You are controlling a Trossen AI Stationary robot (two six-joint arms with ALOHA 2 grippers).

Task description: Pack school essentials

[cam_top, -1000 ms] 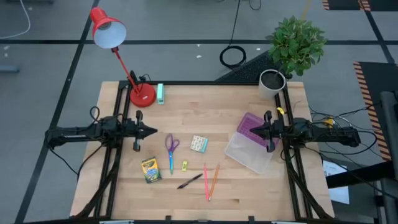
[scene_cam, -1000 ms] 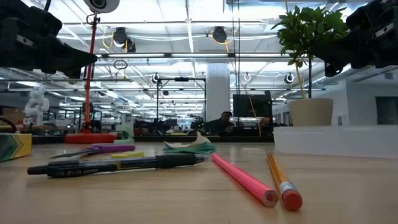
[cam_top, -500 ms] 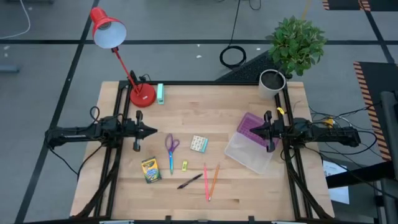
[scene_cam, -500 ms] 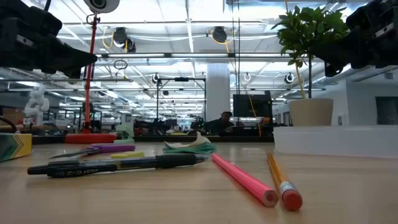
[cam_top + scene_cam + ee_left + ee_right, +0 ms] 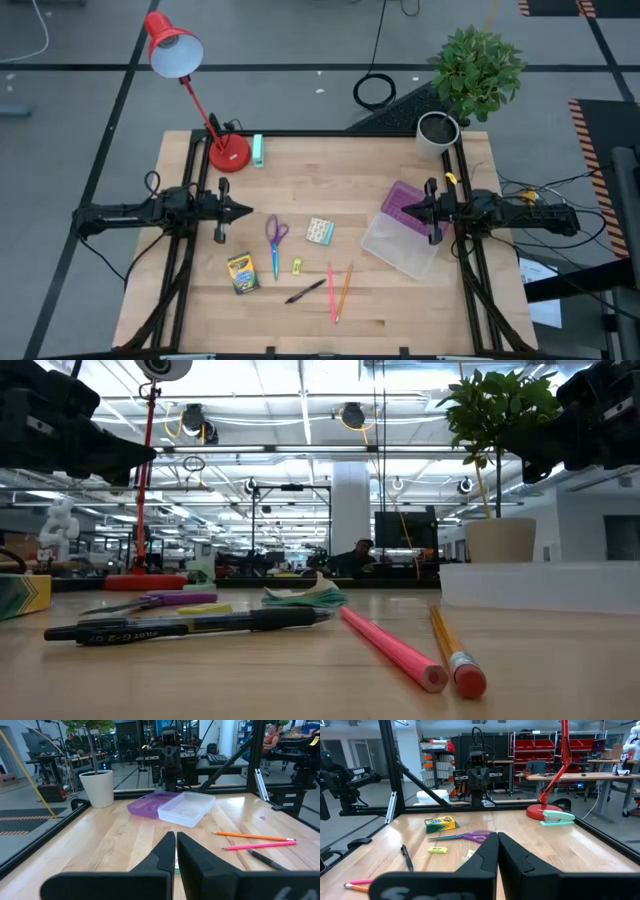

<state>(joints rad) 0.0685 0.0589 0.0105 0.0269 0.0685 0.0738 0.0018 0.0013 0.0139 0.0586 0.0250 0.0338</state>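
From above, we held the left gripper at centre-left and the right gripper over the purple tray, both with fingers pressed together. Below them lay the crayons, scissors, pack, yellow piece, pen and pencils. Low down, the pen filled the lower left, the pencils the lower right.

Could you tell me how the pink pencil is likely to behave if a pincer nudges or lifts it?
The pink pencil looks round and slim in the low view, so a sideways nudge would probably roll it, perhaps against the orange pencil beside it. It looks straight and stiff, likely light. Lying flat on the table, it offers little height to pinch.
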